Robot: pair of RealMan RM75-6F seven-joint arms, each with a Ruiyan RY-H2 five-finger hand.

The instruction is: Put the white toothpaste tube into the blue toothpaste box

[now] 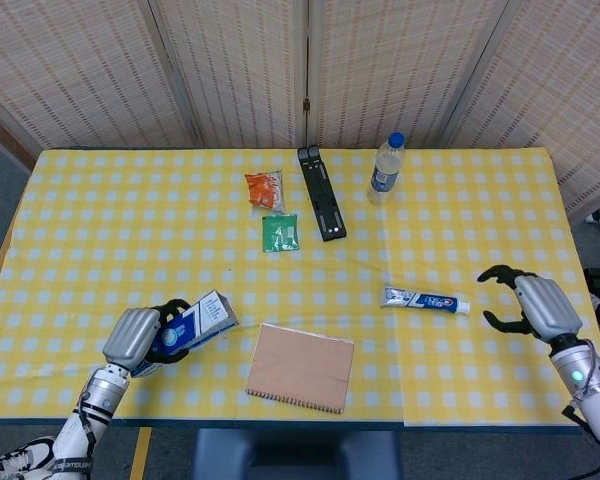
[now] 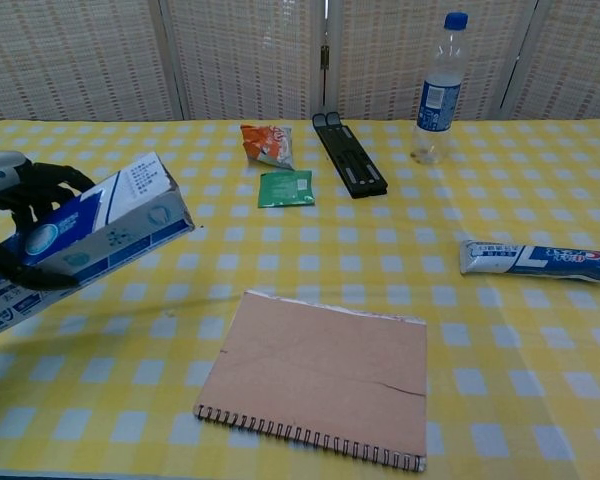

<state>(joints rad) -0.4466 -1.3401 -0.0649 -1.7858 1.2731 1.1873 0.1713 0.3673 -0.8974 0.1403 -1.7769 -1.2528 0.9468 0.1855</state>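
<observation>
My left hand point(image 1: 140, 337) point(image 2: 20, 215) grips the blue toothpaste box point(image 1: 195, 326) point(image 2: 100, 225) and holds it lifted off the table at the front left, its far end tilted up toward the middle. The white toothpaste tube point(image 1: 425, 300) point(image 2: 537, 259) lies flat on the yellow checked cloth at the right. My right hand point(image 1: 530, 301) hovers just right of the tube's cap end, fingers curled but apart, holding nothing. The chest view does not show that hand.
A brown spiral notebook point(image 1: 301, 367) point(image 2: 322, 375) lies at the front centre between box and tube. Further back are a green packet point(image 1: 280, 232), an orange packet point(image 1: 265, 187), a black case point(image 1: 321, 192) and a water bottle point(image 1: 386, 166). The table's front edge point(image 1: 300, 425) is near.
</observation>
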